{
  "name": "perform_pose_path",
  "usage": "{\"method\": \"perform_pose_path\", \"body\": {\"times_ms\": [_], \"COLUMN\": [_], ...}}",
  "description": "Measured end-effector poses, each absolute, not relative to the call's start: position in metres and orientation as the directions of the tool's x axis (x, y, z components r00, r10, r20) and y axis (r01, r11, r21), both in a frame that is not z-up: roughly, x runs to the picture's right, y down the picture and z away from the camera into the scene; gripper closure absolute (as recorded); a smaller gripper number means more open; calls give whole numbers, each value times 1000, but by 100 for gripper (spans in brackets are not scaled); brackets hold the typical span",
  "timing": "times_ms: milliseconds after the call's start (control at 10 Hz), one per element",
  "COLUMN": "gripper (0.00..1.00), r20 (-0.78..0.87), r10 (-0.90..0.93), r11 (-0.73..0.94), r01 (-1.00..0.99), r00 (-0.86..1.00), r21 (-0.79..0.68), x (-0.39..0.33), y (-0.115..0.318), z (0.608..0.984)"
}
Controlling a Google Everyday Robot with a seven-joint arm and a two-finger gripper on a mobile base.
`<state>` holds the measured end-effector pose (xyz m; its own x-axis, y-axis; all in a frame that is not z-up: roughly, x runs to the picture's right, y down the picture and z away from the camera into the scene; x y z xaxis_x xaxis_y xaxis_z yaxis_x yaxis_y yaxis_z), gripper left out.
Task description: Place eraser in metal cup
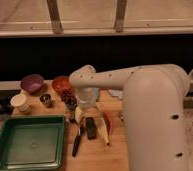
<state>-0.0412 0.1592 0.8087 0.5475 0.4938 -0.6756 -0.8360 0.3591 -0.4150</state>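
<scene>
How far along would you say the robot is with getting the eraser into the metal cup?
Nothing looks finished: the eraser lies flat on the table, not in the metal cup. In hand: the tool hangs low just beside the eraser, on the cup's side. Left to do: grasp the eraser, carry it across to the cup and release it inside.

Kitchen worktop [97,157]: purple bowl [32,82], knife [78,142], tray [30,125]

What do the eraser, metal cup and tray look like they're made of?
Eraser: matte black, no glare, likely rubber. Metal cup: dark silver with glints, looks like steel. Tray: green, uniform sheen, probably plastic. Tool hangs close beside the eraser.
</scene>
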Motion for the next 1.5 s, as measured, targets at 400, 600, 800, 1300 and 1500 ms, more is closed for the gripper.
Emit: {"method": "perform_pose_path", "body": {"times_ms": [400,600,800,1300,1500], "gripper": [26,26,26,26,26], "r20": [-631,-625,-624,-710,-749], "r10": [559,564,562,466,428], "r11": [372,376,377,336,312], "r01": [-843,-841,-840,-848,-861], "r00": [538,540,542,528,506], "r21": [-389,-388,-390,-410,-403], "x": [-35,-36,-38,-36,-29], "y": [166,167,167,195,208], "z": [805,803,803,844,866]}}
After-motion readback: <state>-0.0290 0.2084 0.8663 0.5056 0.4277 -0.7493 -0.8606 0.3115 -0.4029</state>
